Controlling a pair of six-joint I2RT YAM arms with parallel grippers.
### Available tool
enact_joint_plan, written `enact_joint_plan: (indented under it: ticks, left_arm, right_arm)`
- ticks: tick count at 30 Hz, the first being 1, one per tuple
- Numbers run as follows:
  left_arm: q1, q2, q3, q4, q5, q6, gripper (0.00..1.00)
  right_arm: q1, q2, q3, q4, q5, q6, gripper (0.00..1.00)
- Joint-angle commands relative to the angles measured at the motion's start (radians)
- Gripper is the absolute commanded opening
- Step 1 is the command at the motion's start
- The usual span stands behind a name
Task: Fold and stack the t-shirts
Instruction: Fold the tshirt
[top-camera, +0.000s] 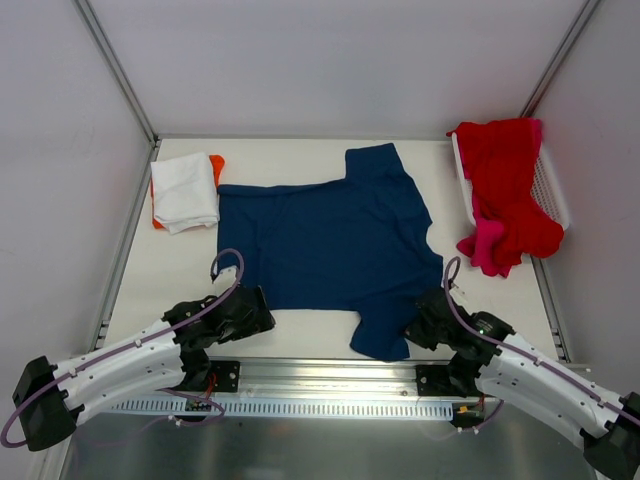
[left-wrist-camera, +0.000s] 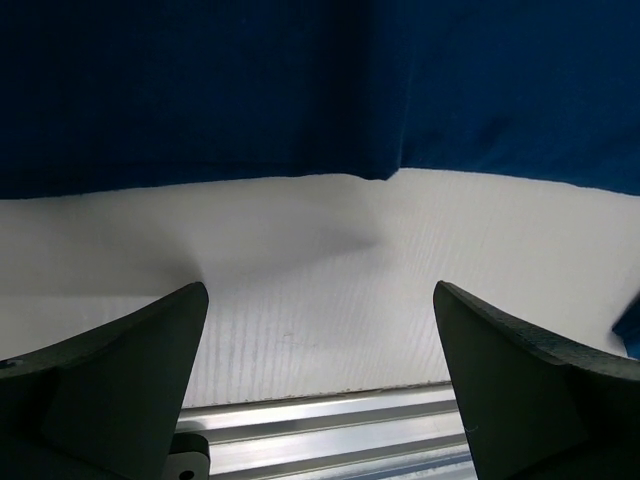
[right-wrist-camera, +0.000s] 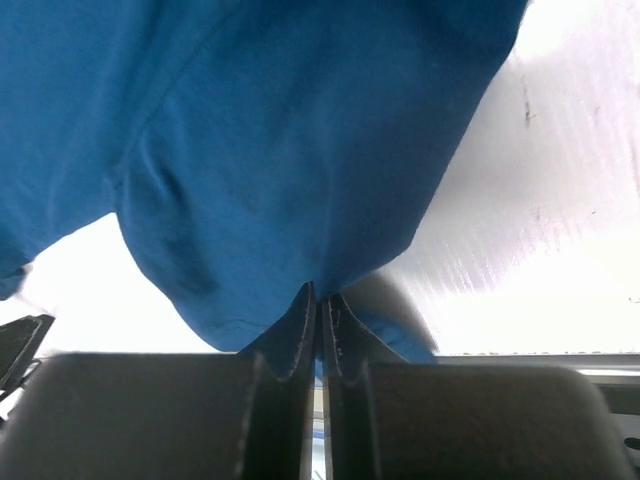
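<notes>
The step in hand looks like the first fold of the navy shirt (top-camera: 320, 240), which lies spread flat in the middle of the top view on the table (top-camera: 280, 160), one sleeve pointing to the top of the frame and the other to the bottom edge

The right gripper (top-camera: 418, 328) is pinched tight on that lower sleeve; in its wrist view the fingers (right-wrist-camera: 300, 330) meet with blue cloth (right-wrist-camera: 300, 150) between them. The left gripper (top-camera: 258, 318) stands wide and holds nothing, just short of the shirt's lower left corner; its wrist view shows bare table between the fingers (left-wrist-camera: 130, 380) and the cloth edge (left-wrist-camera: 250, 90) beyond

To do the fold well, I judge:
- the left gripper should reach the lower left corner and take a firm bite of cloth before anything is lifted
- both should rise only a little and travel together toward the top of the frame, so the edge stays straight
- the pinch on the sleeve looks shallow and could slip if pulled hard

Counted in the top view:
- navy shirt: one
- white shirt (top-camera: 185, 190): one, folded, upper left
- orange shirt (top-camera: 216, 161): one, under the white
- red shirt (top-camera: 505, 175): one, as far as the heap shows, upper right
- pink shirt (top-camera: 487, 245): one, hanging below the red
- basket (top-camera: 553, 190): one
- grippers: two
</notes>
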Motion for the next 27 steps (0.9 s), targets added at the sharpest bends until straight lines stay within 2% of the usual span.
enact_joint_plan:
  ticks: [1,5,12,17,22,26,27]
  left_arm:
    - [-0.009,-0.015,0.003,-0.101,-0.095,-0.072,0.99]
    - [-0.007,0.0,0.024,-0.142,-0.218,-0.153,0.99]
    - [-0.007,0.068,0.058,-0.188,-0.336,-0.242,0.99]
    - [-0.006,0.033,0.06,-0.264,-0.407,-0.337,0.99]
    - [-0.006,-0.061,0.011,-0.271,-0.464,-0.413,0.99]
    - [-0.006,-0.015,0.02,-0.268,-0.473,-0.434,0.96]
    - [-0.006,0.014,0.026,-0.268,-0.471,-0.44,0.9]
  right_arm:
    - [0.005,-0.044,-0.009,-0.045,0.053,0.01,0.01]
    - [0.003,-0.101,-0.035,-0.025,0.062,0.003,0.0]
    - [0.003,-0.154,-0.069,0.015,0.053,-0.031,0.01]
    - [0.003,-0.182,-0.084,0.019,0.059,-0.053,0.01]
    - [0.003,-0.2,-0.107,0.033,0.061,-0.059,0.01]
    - [0.003,-0.2,-0.113,0.039,0.059,-0.059,0.0]
    - [0.003,-0.2,-0.113,0.041,0.061,-0.059,0.01]
